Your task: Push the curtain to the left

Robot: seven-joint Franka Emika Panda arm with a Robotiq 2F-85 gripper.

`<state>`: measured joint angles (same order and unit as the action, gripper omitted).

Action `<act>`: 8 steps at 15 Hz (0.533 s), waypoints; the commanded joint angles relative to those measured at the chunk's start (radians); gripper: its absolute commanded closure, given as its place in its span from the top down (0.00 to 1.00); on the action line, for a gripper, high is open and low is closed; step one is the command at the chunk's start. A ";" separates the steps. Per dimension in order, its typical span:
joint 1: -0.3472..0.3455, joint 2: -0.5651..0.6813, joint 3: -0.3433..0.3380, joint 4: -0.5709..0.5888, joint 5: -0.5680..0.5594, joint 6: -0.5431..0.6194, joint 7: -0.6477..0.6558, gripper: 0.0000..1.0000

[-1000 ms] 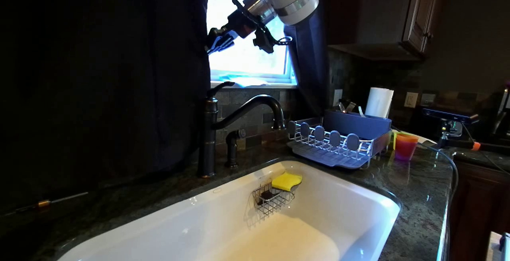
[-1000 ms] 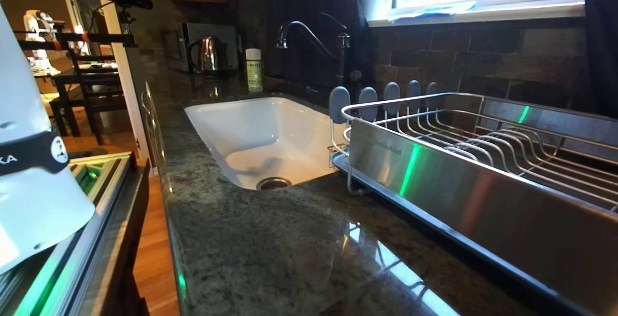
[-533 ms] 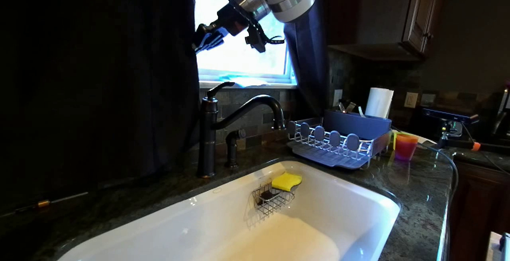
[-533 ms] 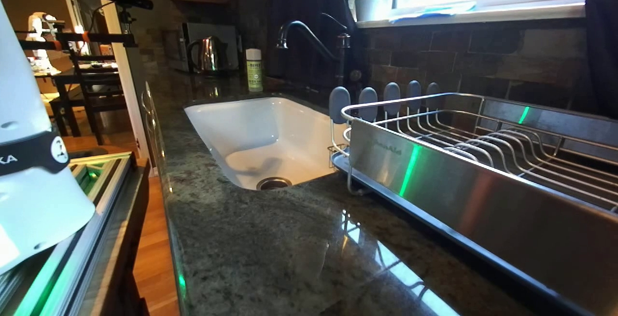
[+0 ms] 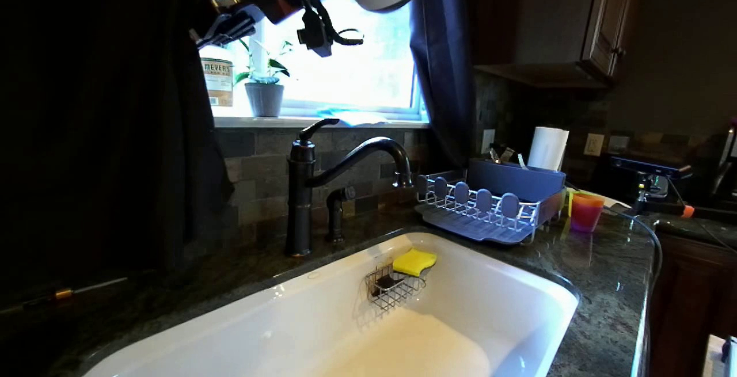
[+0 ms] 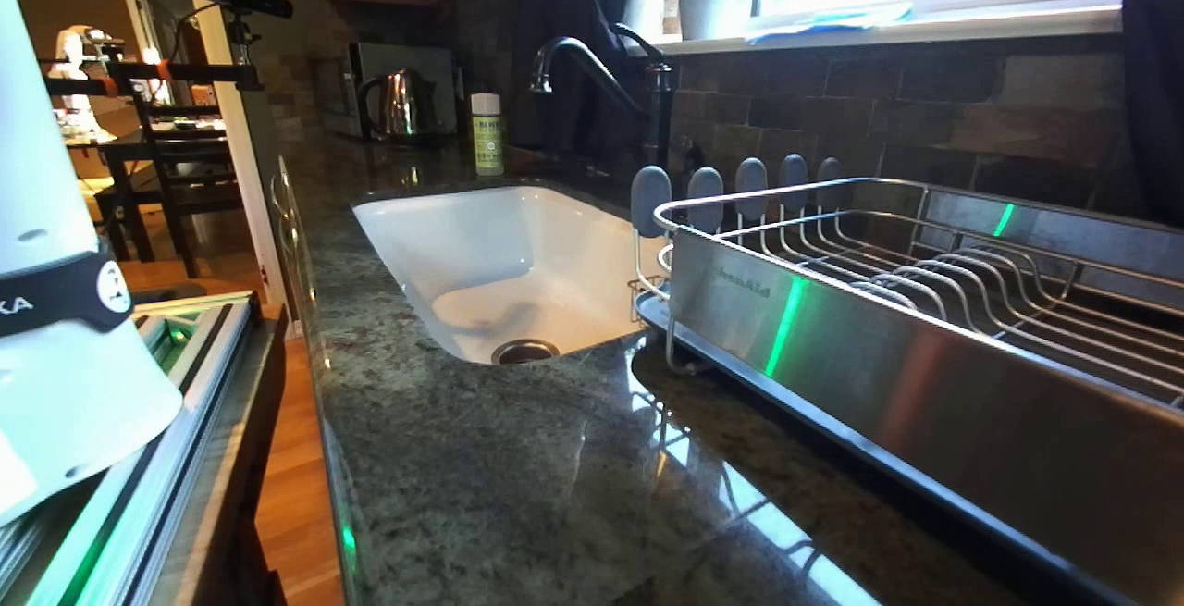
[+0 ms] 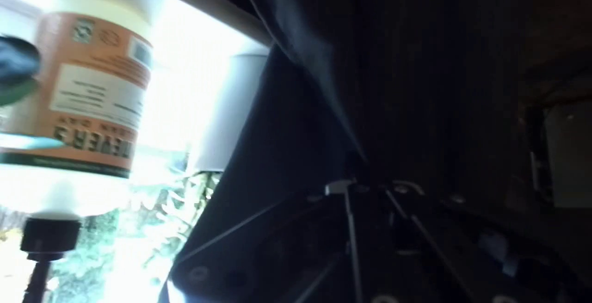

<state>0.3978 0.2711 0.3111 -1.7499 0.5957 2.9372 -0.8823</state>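
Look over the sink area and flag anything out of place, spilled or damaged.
One oddity: a thin rod with an orange band lies on the counter at the lower left of an exterior view and looks more like a tool than kitchenware. The curtain drawn aside fits the task. No spill or damage shows.

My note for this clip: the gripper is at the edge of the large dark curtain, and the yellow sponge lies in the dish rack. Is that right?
Not quite: the yellow sponge isn't in the dish rack; an exterior view shows it inside the sink, at the wire caddy. The rest stands: the gripper is at the edge of the large dark curtain.
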 commanded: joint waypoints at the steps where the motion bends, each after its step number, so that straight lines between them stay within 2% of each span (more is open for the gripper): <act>1: 0.032 0.090 0.033 0.072 -0.041 -0.020 -0.065 0.01; 6: 0.063 0.159 0.060 0.125 -0.100 -0.058 -0.117 0.01; 7: 0.052 0.104 0.049 0.111 -0.077 -0.002 -0.088 0.02; 8: 0.056 0.116 0.053 0.122 -0.081 -0.002 -0.094 0.02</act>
<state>0.4540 0.3870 0.3643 -1.6270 0.5152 2.9349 -0.9766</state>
